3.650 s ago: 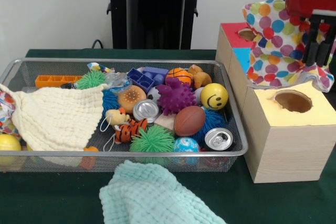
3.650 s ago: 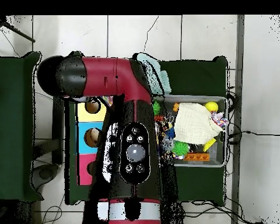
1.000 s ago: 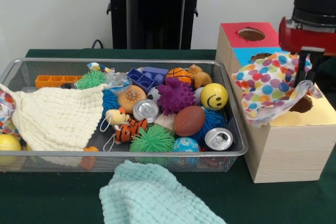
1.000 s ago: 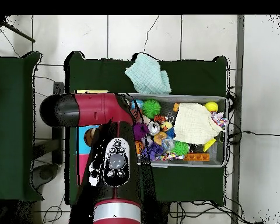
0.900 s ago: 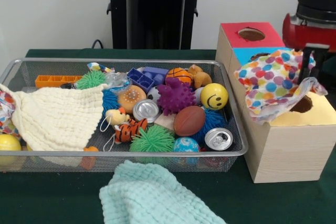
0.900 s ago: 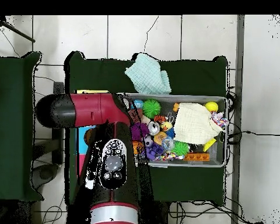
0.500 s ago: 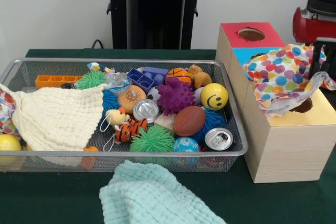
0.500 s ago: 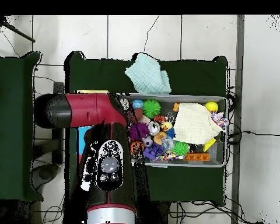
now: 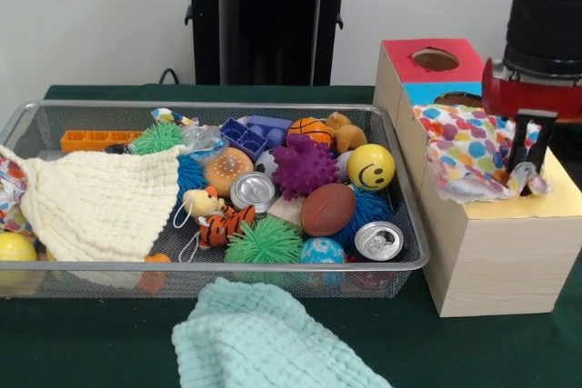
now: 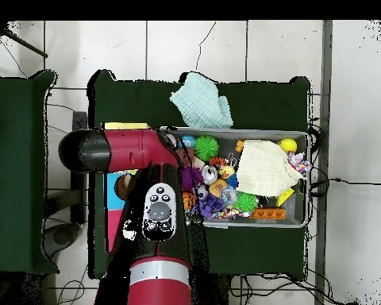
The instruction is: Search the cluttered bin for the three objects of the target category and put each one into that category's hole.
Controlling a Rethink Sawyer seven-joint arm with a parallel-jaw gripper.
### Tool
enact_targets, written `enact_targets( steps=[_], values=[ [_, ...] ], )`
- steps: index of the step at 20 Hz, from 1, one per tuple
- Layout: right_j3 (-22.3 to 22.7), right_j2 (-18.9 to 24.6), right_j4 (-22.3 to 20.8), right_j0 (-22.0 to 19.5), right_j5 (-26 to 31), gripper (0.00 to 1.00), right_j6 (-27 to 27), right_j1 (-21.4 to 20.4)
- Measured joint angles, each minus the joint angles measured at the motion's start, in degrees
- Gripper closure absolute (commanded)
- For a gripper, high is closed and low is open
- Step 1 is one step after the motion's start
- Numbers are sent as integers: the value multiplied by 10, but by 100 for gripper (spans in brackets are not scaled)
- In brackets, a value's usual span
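Note:
My gripper is lowered over the pale wooden box, its black fingers standing at the round hole in the yellow top panel. It is shut on a polka-dot bag, which slumps over the panel's left part and hides most of the hole. The wire mesh bin lies left of the boxes. A second polka-dot bag peeks out at the bin's left end beside the cream cloth, and shows in the overhead view. There the arm hides the gripper.
A cream waffle cloth covers the bin's left part. Balls, cans and toys fill the rest. A mint-green cloth lies in front of the bin. The blue-topped and red-topped boxes stand behind the yellow one.
The gripper has come down over the yellow box with the bag. The bag, held up and spread before, now lies crumpled lower on the panel at the hole.

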Motion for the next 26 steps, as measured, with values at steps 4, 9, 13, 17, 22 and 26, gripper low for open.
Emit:
enact_targets(
  steps=[4, 9, 13, 17, 22, 26],
  values=[
    [0, 3, 0, -9, -16, 100, 0, 16],
    [-2, 4, 0, -13, -30, 100, 0, 34],
    [-15, 3, 0, -12, -31, 100, 0, 49],
    [-35, 3, 0, -9, -31, 100, 0, 68],
    [-80, -2, -1, -1, -5, 100, 0, 93],
    [-130, -18, 0, 10, 68, 100, 0, 114]
  ],
)
